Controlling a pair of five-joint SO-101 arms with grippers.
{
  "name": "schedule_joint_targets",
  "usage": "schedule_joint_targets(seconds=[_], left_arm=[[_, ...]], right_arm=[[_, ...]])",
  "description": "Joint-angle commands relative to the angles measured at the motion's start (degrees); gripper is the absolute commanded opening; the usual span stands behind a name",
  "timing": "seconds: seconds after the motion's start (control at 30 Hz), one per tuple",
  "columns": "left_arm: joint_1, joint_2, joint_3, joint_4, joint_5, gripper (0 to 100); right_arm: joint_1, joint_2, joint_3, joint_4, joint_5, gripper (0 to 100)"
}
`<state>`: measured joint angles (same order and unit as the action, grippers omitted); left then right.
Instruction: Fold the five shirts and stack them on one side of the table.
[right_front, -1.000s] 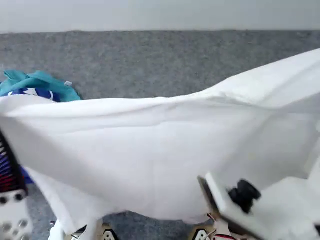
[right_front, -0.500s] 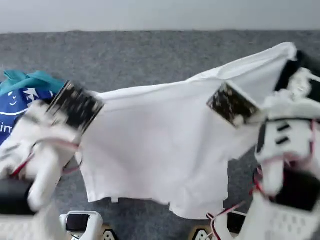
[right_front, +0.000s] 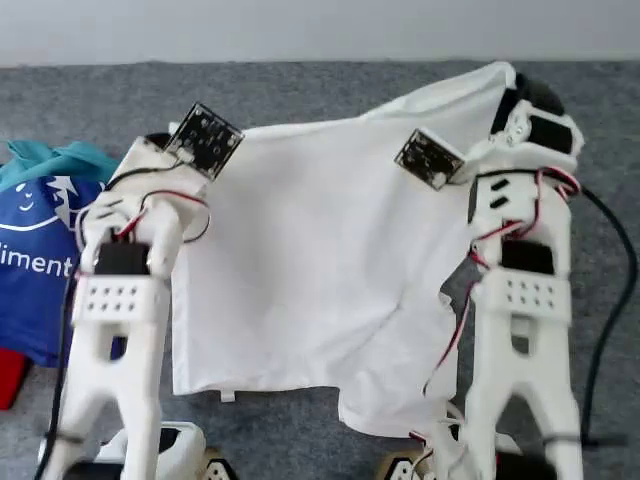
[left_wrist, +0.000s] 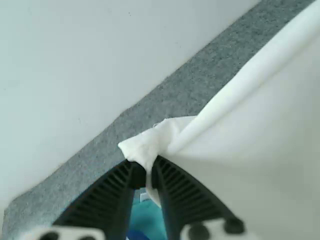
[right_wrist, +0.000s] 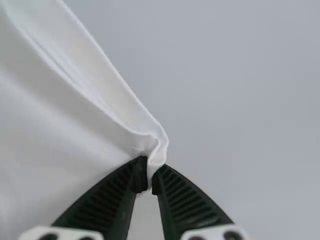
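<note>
A white shirt hangs stretched between my two arms over the grey table, its lower hem trailing near the front edge. My left gripper is shut on one bunched upper corner of the shirt, seen at the left in the high view. At the far right, my right gripper is shut on a fold of the shirt's other upper corner. A blue printed shirt lies flat at the left edge, with a teal shirt behind it.
A red cloth peeks out at the front left corner. A black cable runs along the right side by the right arm's base. Grey table surface lies open along the back, under a pale wall.
Both arms swung down and away from the camera, carrying the white shirt toward the back of the table and spreading it. More of the blue shirt at the left came into sight.
</note>
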<state>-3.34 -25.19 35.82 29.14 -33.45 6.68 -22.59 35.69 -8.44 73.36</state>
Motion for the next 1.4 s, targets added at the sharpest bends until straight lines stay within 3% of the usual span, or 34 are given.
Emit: schedule_joint_targets(seconds=[0.0,0.23,0.33,0.5,0.73,1.2,1.37], left_arm=[[-0.5,7.8,-8.2,-5.8,-0.6,1],[-0.5,23.5,-26.5,-6.2,-0.8,1],[-0.5,28.1,-32.0,-6.1,-5.1,1],[-0.5,32.6,-35.1,-6.1,-11.8,1],[-1.2,33.7,-34.9,-4.7,-13.2,1],[-5.3,33.2,-35.0,31.2,-10.1,1],[-5.2,33.8,-35.0,43.0,-9.8,1]], right_arm=[[-0.3,8.0,-8.6,-6.6,2.0,1.0],[-1.3,21.1,-21.7,-6.7,2.2,1.0],[-2.8,25.3,-25.5,-6.6,2.2,1.0],[-4.0,32.7,-30.2,-7.0,2.2,1.0],[-3.6,37.4,-34.9,-5.0,2.2,1.0],[-3.8,14.9,-30.1,53.8,1.8,1.0],[-4.0,9.6,-30.3,70.3,-4.6,1.0]])
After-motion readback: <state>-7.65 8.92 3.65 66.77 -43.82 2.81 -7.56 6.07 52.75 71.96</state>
